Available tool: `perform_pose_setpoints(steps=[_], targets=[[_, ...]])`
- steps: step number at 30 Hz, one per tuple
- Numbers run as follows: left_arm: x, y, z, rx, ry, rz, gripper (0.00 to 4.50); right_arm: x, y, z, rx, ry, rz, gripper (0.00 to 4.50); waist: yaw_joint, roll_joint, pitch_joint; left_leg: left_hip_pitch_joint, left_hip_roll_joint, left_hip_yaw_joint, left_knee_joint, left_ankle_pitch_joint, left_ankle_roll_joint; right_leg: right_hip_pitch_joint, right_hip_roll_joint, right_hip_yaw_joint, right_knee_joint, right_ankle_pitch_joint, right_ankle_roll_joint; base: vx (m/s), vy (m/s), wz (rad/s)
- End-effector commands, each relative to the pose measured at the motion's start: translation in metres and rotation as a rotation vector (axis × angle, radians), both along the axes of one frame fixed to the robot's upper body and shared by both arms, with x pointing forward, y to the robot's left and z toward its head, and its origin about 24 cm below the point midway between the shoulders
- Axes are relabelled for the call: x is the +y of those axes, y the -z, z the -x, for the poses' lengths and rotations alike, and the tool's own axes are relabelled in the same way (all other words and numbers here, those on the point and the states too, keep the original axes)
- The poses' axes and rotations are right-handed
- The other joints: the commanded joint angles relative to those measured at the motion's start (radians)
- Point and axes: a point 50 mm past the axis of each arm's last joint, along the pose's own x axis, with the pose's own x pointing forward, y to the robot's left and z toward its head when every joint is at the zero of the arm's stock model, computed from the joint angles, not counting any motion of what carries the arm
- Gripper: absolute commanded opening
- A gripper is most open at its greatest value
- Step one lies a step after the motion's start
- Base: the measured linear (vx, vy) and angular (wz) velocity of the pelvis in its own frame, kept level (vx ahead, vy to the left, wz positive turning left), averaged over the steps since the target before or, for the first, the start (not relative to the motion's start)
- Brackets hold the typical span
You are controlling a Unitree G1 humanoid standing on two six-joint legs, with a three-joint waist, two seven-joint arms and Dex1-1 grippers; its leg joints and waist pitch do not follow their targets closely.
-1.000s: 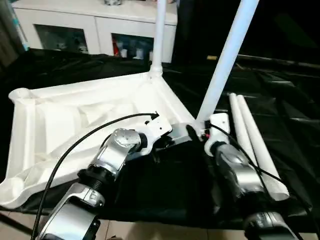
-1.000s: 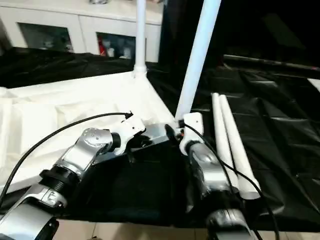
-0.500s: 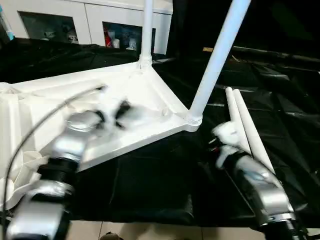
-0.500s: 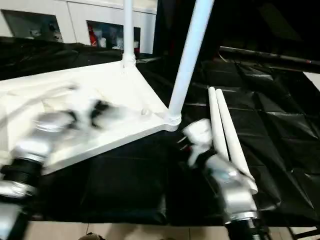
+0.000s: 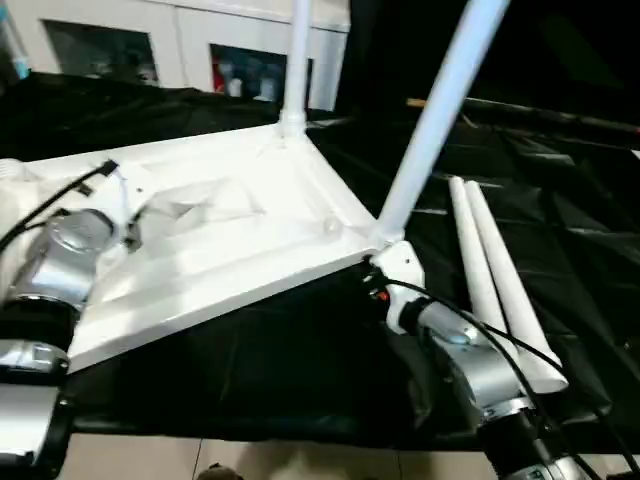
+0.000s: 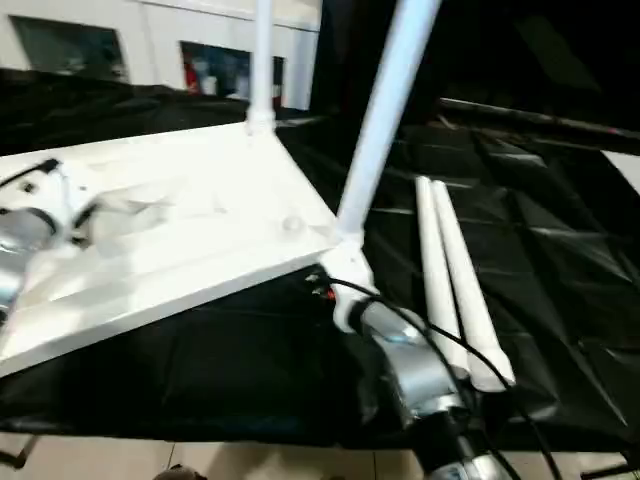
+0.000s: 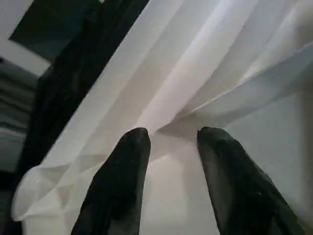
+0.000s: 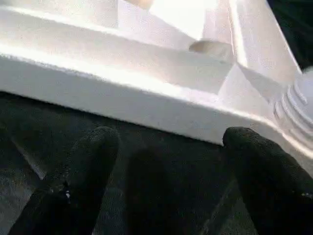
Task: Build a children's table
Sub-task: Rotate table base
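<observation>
The children's table (image 5: 250,240) lies upside down on the black cloth (image 5: 300,370), two legs (image 5: 440,110) standing, two spare legs (image 5: 495,280) lying right. The left gripper (image 7: 171,142) hovers parted over its ribs; the right gripper (image 8: 166,147) gapes wide near its near-right corner.

Black cloth (image 5: 300,360) covers surface, creased and glossy, hanging over near edge at 6 o'clock. White cabinet (image 5: 190,45) stands behind surface at 11 o'clock; its glass doors (image 5: 95,50) show small items too blurred to name. Pale floor (image 5: 250,460) strip shows below cloth at 6 o'clock. Dark backdrop (image 5: 570,50) at 1 o'clock.
</observation>
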Motion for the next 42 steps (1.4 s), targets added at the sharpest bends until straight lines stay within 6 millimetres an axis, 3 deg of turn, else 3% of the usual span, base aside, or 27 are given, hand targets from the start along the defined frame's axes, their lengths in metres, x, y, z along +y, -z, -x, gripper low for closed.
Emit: perform_pose_setpoints(steps=[1, 6, 10, 16, 17, 20, 22, 25, 26, 27, 28, 29, 31, 32, 33, 34, 35, 38, 42], targets=[[0.003, 0.006, 0.002, 0.030, -0.012, -0.021, 1.94, -0.004, 0.007, 0.001, 0.024, 0.021, 0.030, 3.84, 0.003, 0.028, -0.063, 0.021, 0.016, -0.003, -0.060, -0.119, -0.033, 0.050, -0.048, 0.026, -0.046, 0.052, -0.187, 0.000, 0.000, 0.00], [0.006, 0.004, 0.001, -0.024, -0.042, 0.017, 1.94, -0.005, 0.012, 0.003, 0.040, 0.031, 0.045, 3.84, 0.008, 0.031, -0.065, 0.023, 0.017, -0.002, -0.057, -0.104, -0.033, 0.051, -0.047, 0.025, -0.041, 0.100, -0.204, 0.000, 0.000, 0.00], [0.015, 0.000, 0.004, -0.019, -0.072, 0.003, 1.66, -0.006, 0.014, 0.003, 0.052, 0.041, 0.039, 3.65, 0.008, 0.033, -0.064, 0.022, 0.018, -0.004, -0.060, -0.132, -0.045, 0.052, -0.047, 0.025, -0.044, 0.066, -0.204, 0.000, 0.000, 0.00], [0.008, 0.034, 0.019, 0.287, 0.040, 0.069, 1.19, -0.002, 0.020, 0.003, 0.091, 0.024, 0.019, 3.09, 0.008, 0.035, -0.061, 0.025, 0.021, -0.005, -0.064, -0.159, -0.056, 0.047, -0.052, 0.028, -0.048, 0.009, -0.204, 0.000, 0.000, 0.00], [0.008, 0.034, 0.019, 0.287, 0.040, 0.069, 0.96, -0.002, 0.020, 0.003, 0.091, 0.024, 0.019, 3.03, 0.007, 0.036, -0.060, 0.026, 0.022, -0.005, -0.065, -0.172, -0.060, 0.046, -0.050, 0.028, -0.049, -0.001, -0.206, 0.000, 0.000, 0.00], [0.001, 0.044, 0.023, 0.367, 0.097, 0.108, 0.82, 0.001, 0.022, 0.000, 0.095, 0.027, 0.026, 2.81, 0.005, 0.039, -0.057, 0.027, 0.023, -0.005, -0.068, -0.197, -0.064, 0.044, -0.052, 0.028, -0.051, -0.011, -0.213, 0.000, 0.000, 0.00], [-0.010, 0.048, 0.024, 0.409, 0.161, 0.175, 0.62, 0.004, 0.023, -0.005, 0.097, 0.031, 0.027, 2.56, 0.003, 0.039, -0.052, 0.030, 0.025, -0.007, -0.074, -0.267, -0.076, 0.041, -0.056, 0.029, -0.060, -0.123, -0.211, 0.000, 0.000, 0.00], [-0.022, 0.051, 0.028, 0.477, 0.252, 0.226, 0.44, 0.006, 0.022, -0.010, 0.096, 0.037, 0.031, 2.37, 0.007, 0.035, -0.052, 0.033, 0.028, -0.010, -0.076, -0.302, -0.077, 0.038, -0.062, 0.032, -0.066, -0.198, -0.198, 0.000, 0.000, 0.00], [-0.023, 0.052, 0.028, 0.481, 0.260, 0.228, 0.28, 0.006, 0.022, -0.010, 0.096, 0.037, 0.031, 2.16, 0.005, 0.036, -0.051, 0.031, 0.028, -0.010, -0.077, -0.299, -0.076, 0.038, -0.060, 0.032, -0.067, -0.198, -0.196, 0.000, 0.000, 0.00], [-0.040, 0.055, 0.038, 0.574, 0.430, 0.266, 0.28, 0.009, 0.020, -0.014, 0.092, 0.034, 0.030, 2.16, 0.009, 0.036, -0.051, 0.035, 0.027, -0.009, -0.076, -0.292, -0.073, 0.035, -0.059, 0.032, -0.068, -0.190, -0.193, 0.000, 0.000, 0.00], [-0.040, 0.055, 0.038, 0.574, 0.430, 0.266, 0.16, 0.009, 0.020, -0.014, 0.092, 0.034, 0.030, 2.12, 0.006, 0.036, -0.054, 0.026, 0.029, -0.010, -0.078, -0.270, -0.076, 0.042, -0.059, 0.032, -0.062, -0.167, -0.199, 0.000, 0.000, 0.00], [-0.046, 0.056, 0.044, 0.632, 0.482, 0.299, 0.08, 0.010, 0.020, -0.015, 0.091, 0.032, 0.031, 2.05, 0.008, 0.030, -0.053, 0.033, 0.028, -0.005, -0.076, -0.263, -0.076, 0.036, -0.056, 0.032, -0.063, -0.154, -0.199, 0.000, 0.000, 0.00], [-0.049, 0.057, 0.048, 0.669, 0.508, 0.323, 0.02, 0.011, 0.020, -0.016, 0.090, 0.032, 0.032, 1.81, 0.005, 0.035, -0.052, 0.031, 0.025, -0.003, -0.076, -0.254, -0.072, 0.037, -0.052, 0.031, -0.060, -0.135, -0.201, 0.000, 0.000, 0.00], [-0.064, 0.054, 0.059, 0.728, 0.643, 0.380, 0.01, 0.012, 0.019, -0.017, 0.087, 0.026, 0.032, 1.73, 0.007, 0.034, -0.054, 0.029, 0.027, -0.008, -0.077, -0.257, -0.074, 0.042, -0.061, 0.032, -0.057, -0.145, -0.203, 0.000, 0.000, 0.00], [-0.073, 0.054, 0.064, 0.752, 0.711, 0.404, 0.01, 0.011, 0.019, -0.018, 0.086, 0.024, 0.034, 1.73, 0.004, 0.020, -0.053, 0.024, 0.027, -0.004, -0.078, -0.253, -0.069, 0.043, -0.057, 0.032, -0.060, -0.154, -0.201, 0.000, 0.000, 0.00], [-0.080, 0.053, 0.067, 0.773, 0.758, 0.417, 0.00, 0.011, 0.019, -0.019, 0.084, 0.020, 0.039, 1.55, 0.003, 0.028, -0.052, 0.027, 0.025, -0.003, -0.076, -0.251, -0.067, 0.039, -0.054, 0.032, -0.058, -0.151, -0.200, 0.000, 0.000, 0.00], [-0.084, 0.054, 0.069, 0.784, 0.777, 0.424, 0.00, 0.010, 0.019, -0.020, 0.082, 0.019, 0.042, 1.43, 0.002, 0.030, -0.053, 0.028, 0.024, -0.003, -0.077, -0.249, -0.067, 0.040, -0.052, 0.031, -0.059, -0.152, -0.196, 0.000, 0.000, 0.00], [-0.101, 0.055, 0.077, 0.837, 0.866, 0.436, 0.00, 0.007, 0.019, -0.023, 0.077, 0.025, 0.048, 1.20, 0.003, 0.026, -0.052, 0.031, 0.024, -0.001, -0.077, -0.269, -0.069, 0.036, -0.050, 0.032, -0.063, -0.179, -0.190, 0.000, 0.000, 0.00], [-0.122, 0.058, 0.082, 0.856, 0.943, 0.451, 0.00, 0.004, 0.017, -0.026, 0.072, 0.042, 0.043, 0.90, 0.003, 0.026, -0.056, 0.027, 0.022, -0.001, -0.074, -0.240, -0.067, 0.042, -0.049, 0.032, -0.059, -0.148, -0.184, 0.000, 0.000, 0.00]])
